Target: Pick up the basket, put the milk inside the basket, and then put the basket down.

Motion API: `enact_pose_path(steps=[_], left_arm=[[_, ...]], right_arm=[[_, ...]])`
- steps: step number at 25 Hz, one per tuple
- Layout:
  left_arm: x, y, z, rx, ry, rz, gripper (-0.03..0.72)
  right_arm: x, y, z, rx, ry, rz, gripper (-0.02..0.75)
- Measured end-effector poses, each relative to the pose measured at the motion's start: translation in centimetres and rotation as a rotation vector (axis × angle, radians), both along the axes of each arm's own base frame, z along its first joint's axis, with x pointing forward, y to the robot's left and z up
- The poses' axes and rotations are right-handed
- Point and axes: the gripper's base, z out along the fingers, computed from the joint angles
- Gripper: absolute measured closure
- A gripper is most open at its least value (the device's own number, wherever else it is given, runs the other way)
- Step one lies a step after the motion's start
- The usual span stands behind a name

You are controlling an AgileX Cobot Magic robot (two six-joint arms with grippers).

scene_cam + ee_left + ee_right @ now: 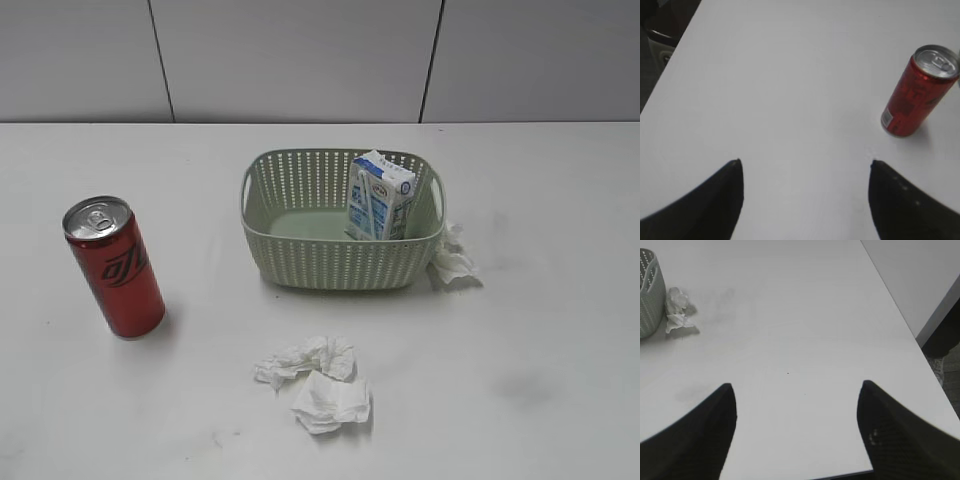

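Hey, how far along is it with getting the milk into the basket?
It looks finished: the milk stands inside the basket, at its right end, and the basket rests on the table. Nothing is in hand: the left hand and right hand are both open over bare table. Nothing appears left.

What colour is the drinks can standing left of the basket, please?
Red with a silver top; the can shows best in the exterior view.

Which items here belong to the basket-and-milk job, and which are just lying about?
Job:
- basket, resting on the table
- milk, already standing inside the basket

Lying about:
- can, upright at left
- tissue, crumpled in front of the basket
- tissue scrap against the basket's right end

Both grippers are open and hold nothing.
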Motion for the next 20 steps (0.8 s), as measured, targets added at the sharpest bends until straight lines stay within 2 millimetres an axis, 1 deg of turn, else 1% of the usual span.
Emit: enact_pose_path(steps=[4, 13, 20], left_arm=[[-0.7, 0.0, -0.4, 0.001, -0.010, -0.001, 0.095], [-3.1, 0.1, -0.3, 0.015, -0.163, 0.006, 0.095], [-3.2, 0.1, -0.3, 0.021, -0.171, 0.011, 0.095]], right_arm=[[0.0, 0.0, 0.0, 0.000, 0.000, 0.000, 0.169], [0.0, 0.0, 0.0, 0.000, 0.000, 0.000, 0.169], [0.0, 0.0, 0.0, 0.000, 0.000, 0.014, 0.169]])
